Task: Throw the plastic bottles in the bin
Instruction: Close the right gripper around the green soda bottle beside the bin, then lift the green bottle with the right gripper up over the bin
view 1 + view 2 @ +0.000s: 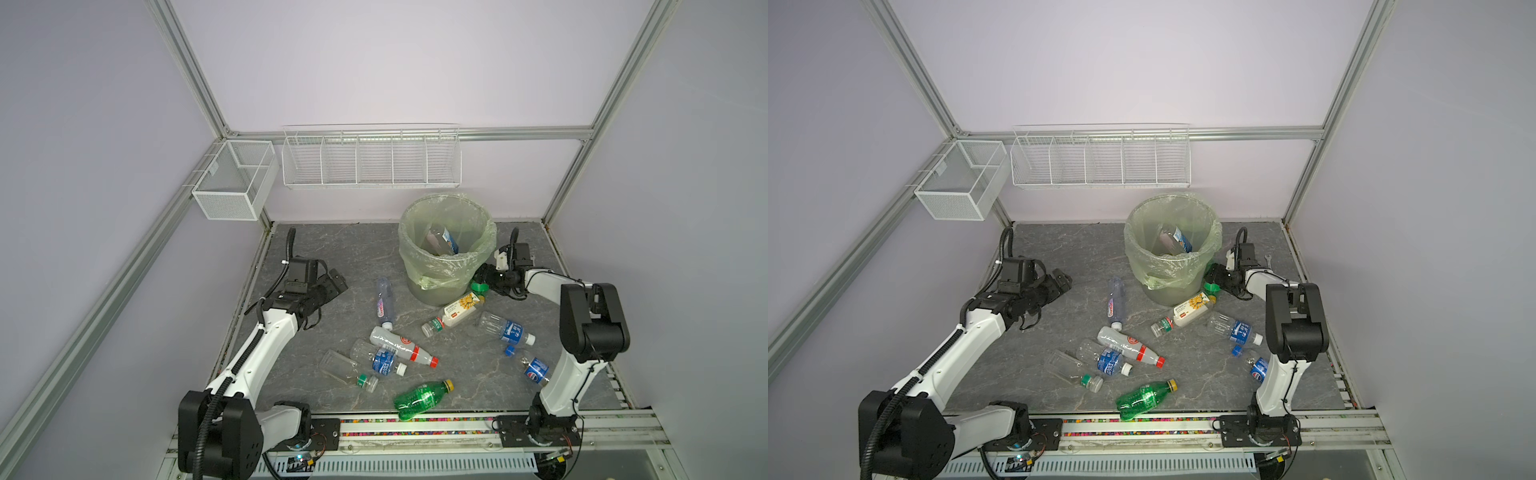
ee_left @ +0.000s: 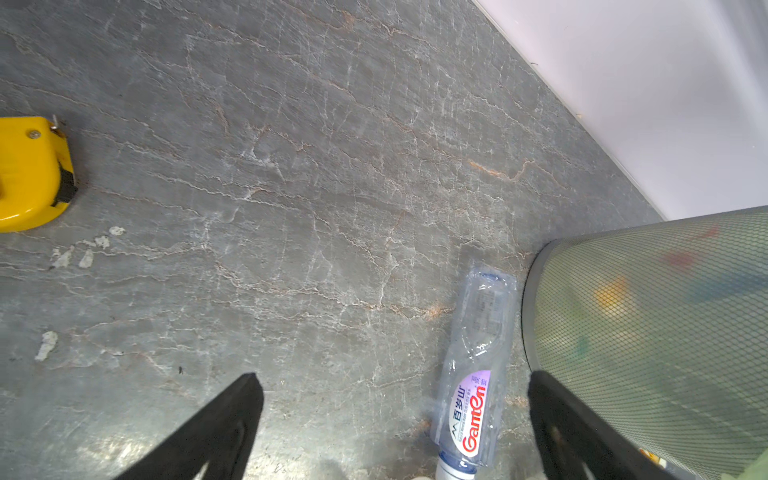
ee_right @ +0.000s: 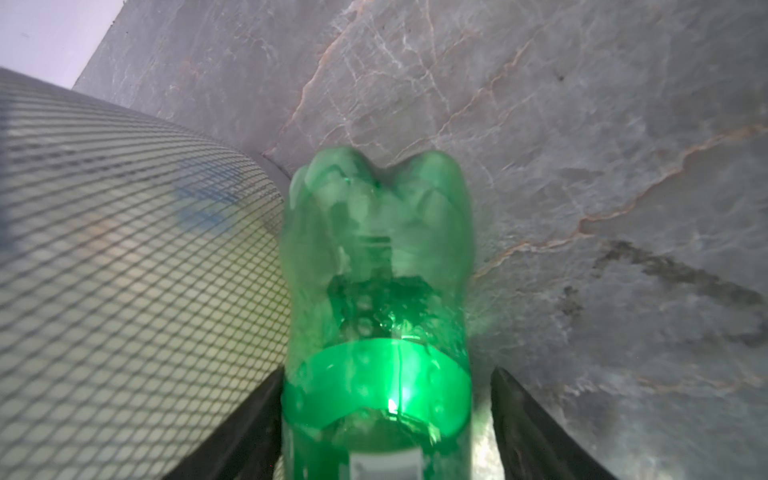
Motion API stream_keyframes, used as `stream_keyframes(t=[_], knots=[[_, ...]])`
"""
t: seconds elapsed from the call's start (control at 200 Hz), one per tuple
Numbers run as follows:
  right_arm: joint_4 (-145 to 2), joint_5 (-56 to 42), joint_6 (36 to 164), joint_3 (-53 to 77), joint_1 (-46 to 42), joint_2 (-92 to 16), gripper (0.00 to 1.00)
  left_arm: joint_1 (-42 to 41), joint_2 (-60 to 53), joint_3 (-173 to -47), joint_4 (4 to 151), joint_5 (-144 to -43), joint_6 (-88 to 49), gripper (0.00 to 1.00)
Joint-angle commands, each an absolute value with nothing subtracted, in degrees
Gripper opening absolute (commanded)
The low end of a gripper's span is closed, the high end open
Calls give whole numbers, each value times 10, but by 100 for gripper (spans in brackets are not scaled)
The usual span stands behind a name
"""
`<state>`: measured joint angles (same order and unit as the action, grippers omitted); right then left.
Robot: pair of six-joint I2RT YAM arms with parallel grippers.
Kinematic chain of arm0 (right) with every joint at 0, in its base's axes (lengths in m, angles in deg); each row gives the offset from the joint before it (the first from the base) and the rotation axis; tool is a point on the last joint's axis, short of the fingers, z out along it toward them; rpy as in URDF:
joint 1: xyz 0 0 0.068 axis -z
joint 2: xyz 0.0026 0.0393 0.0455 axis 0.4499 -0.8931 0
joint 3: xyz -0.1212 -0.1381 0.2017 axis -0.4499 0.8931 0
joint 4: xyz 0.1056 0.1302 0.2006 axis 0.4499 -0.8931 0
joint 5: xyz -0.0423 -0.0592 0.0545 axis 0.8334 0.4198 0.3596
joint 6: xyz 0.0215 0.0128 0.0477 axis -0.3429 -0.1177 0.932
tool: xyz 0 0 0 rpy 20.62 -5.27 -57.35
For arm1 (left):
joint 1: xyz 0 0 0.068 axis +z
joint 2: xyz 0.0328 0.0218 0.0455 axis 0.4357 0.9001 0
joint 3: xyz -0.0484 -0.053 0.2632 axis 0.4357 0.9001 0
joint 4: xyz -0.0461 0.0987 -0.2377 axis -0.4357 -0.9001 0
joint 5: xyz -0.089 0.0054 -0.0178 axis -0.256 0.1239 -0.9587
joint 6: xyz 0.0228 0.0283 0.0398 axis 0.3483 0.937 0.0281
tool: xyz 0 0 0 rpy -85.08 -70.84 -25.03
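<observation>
The right gripper [image 3: 386, 372] has its two black fingers [image 3: 523, 419] on either side of a green bottle [image 3: 378, 257], low on its body by the label band. One finger lies against the plastic and a thin sliver of light shows at the other, so I cannot tell whether the bottle is clamped. The bottle's lobed base points away from the wrist. Just beside it is the mesh wall of the bin [image 3: 124, 249].

In both top views this gripper [image 1: 484, 278] sits right of centre, low at the right foot of the bin [image 1: 432, 295], with the green bottle [image 1: 480, 286] showing at its tip. A bottle with a blue label [image 1: 446, 239] lies inside the bin, which is lined with a pale green bag.

The left gripper [image 2: 392, 380] has its fingers spread wide apart with nothing between them, above the grey stone-patterned table [image 2: 291, 166]. A clear bottle with a purple label [image 2: 473, 374] lies ahead of it, beside the bin [image 2: 644, 311], and a yellow tape measure [image 2: 29, 174] lies well apart. In a top view this gripper [image 1: 332, 284] is left of centre.

The other bottles lie on the table in the lower middle of the frame:
- a yellow-labelled bottle [image 1: 455, 311]
- a blue-labelled bottle [image 1: 505, 328]
- a blue-capped bottle [image 1: 530, 365]
- a white bottle with a red cap [image 1: 399, 343]
- a white-capped bottle [image 1: 380, 359]
- a green-capped bottle [image 1: 345, 370]
- a second green bottle with a yellow cap [image 1: 422, 399], nearest the bottom edge
</observation>
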<state>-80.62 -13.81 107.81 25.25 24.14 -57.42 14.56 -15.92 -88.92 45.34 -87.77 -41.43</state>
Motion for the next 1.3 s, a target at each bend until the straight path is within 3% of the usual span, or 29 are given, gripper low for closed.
stream_keyframes(t=[0.0, 0.28, 0.565, 0.66, 1.295], knots=[[-795, -150, 1074, 236, 246, -592, 73, 150, -165, -898, 445, -876, -414, 99], [-811, -147, 1073, 230, 261, -572, 56, 154, -169, -889, 455, -879, -420, 99], [-871, -113, 1074, 227, 266, -482, 55, 170, -160, -881, 484, -909, -435, 99], [-912, -80, 1087, 219, 266, -448, 49, 170, -160, -878, 481, -907, -431, 99], [-987, -64, 1110, 265, 248, -209, 50, 171, -172, -858, 488, -916, -439, 99]])
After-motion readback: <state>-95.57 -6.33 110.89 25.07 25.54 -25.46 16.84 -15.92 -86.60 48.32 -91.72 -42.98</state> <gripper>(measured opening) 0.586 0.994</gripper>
